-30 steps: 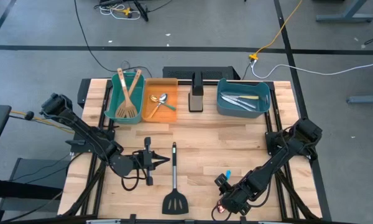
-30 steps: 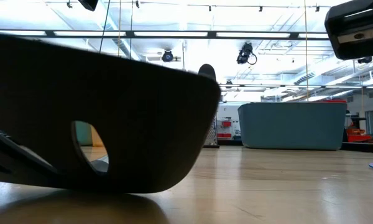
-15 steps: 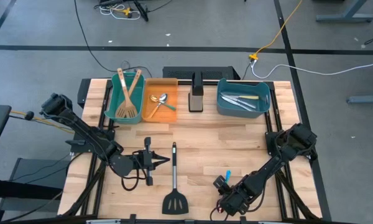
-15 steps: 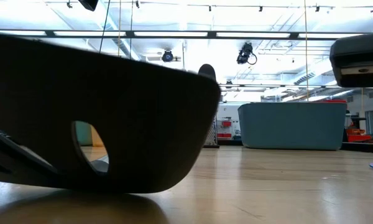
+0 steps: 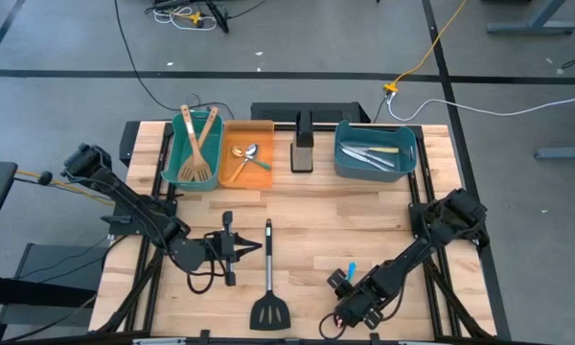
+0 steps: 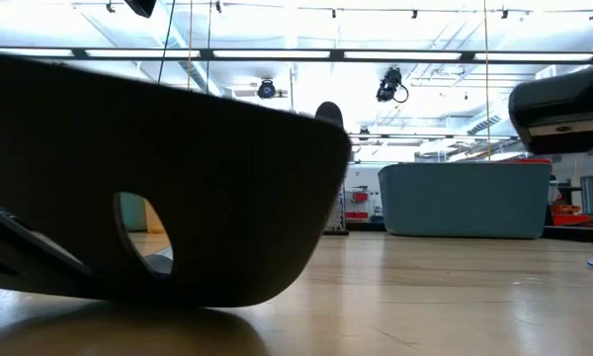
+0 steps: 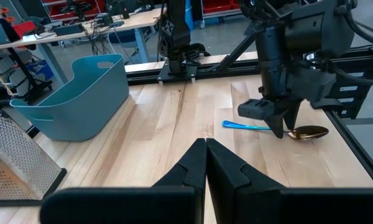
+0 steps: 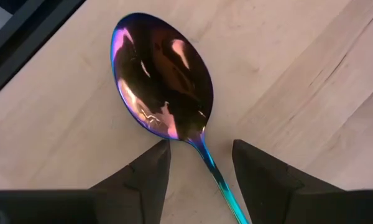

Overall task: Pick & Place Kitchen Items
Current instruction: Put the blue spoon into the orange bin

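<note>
A spoon with an iridescent bowl (image 8: 161,74) and a blue handle (image 5: 351,270) lies flat on the table near the front right. My right gripper (image 8: 202,165) is open and points down over it, one finger on either side of the spoon's thin neck, with a gap to each. It also shows in the left wrist view (image 7: 280,121). A black slotted turner (image 5: 268,278) lies flat near the front middle. My left gripper (image 5: 254,247) is shut, level, just left of the turner's steel handle, holding nothing.
At the far edge stand a teal bin (image 5: 178,153) with wooden spatulas, an orange bin (image 5: 261,129) with spoons and a blue bin (image 5: 343,158) with knives. A metal grater (image 5: 303,149) stands between the orange and blue bins. The turner's head (image 6: 178,178) fills about the left half of the low view.
My right gripper has come down over the spoon and shifted slightly toward the table's left edge. The spoon and the turner have stayed where they were.
</note>
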{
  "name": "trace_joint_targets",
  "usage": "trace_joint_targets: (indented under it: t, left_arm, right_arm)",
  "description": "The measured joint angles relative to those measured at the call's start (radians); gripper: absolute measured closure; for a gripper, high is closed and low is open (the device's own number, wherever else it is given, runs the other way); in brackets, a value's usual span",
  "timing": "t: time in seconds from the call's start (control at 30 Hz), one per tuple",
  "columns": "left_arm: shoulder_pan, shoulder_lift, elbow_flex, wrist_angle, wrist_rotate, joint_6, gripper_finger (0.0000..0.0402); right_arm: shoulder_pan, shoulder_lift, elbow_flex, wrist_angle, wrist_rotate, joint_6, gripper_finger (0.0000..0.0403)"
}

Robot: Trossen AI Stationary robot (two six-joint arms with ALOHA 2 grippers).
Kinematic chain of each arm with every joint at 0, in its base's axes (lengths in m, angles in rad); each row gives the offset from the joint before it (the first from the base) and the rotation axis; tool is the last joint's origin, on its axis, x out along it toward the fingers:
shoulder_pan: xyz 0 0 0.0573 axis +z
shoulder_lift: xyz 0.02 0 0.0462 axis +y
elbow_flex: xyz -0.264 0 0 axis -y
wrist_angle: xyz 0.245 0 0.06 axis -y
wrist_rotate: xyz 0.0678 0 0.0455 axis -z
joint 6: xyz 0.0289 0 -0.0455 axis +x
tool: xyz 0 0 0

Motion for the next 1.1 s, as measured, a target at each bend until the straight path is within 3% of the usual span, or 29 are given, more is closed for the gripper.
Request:
trace_joint_targets:
  t: [0.83,0.97,1.1]
  left_arm:
    - [0.0,0.0,0.0,-0.007,0.0,0.0,0.0388]
    - [0.0,0.0,0.0,-0.007,0.0,0.0,0.0388]
    - [0.0,0.0,0.0,-0.007,0.0,0.0,0.0388]
  right_arm:
    - [-0.048,0.001,-0.002,0.014,-0.077,-0.005,0.0214]
    - [-0.048,0.001,-0.002,0.015,-0.075,-0.004,0.0232]
    - [-0.049,0.001,-0.002,0.016,-0.068,0.002,0.0275]
